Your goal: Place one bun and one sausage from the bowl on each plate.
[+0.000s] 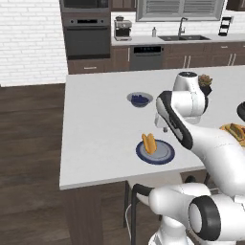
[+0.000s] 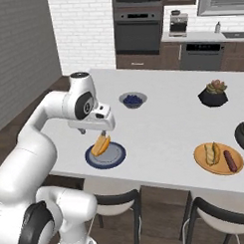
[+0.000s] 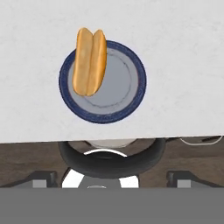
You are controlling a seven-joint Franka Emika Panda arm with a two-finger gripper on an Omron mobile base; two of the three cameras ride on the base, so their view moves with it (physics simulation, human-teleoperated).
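No writing or brand can be read anywhere. On the white worktop [image 2: 159,127], a bun [image 2: 100,144] lies across the left rim of the dark blue plate [image 2: 108,157], beneath the empty, spread fingers [image 2: 83,130]. Farther right, the orange plate [image 2: 220,165] carries a bun and sausage [image 2: 230,160], beside the dark bowl [image 2: 243,134].

Tabletop [image 1: 95,129]: plain pale grey-white. Near plate [image 3: 131,98]: dark blue rim, paler grey-blue centre. Bun [image 3: 89,61] on it: golden-orange, darker brown along the split. Far plate [image 2: 202,163]: plain orange-tan, carrying a tan bun [image 2: 213,153] and a dark red-brown sausage [image 2: 230,160]. Large bowl [image 2: 243,134]: dark grey-black. Small bowl [image 2: 132,100]: grey, with deep blue berries. Plant pot [image 2: 213,98]: black. Arm [image 2: 49,116]: white with dark joints.
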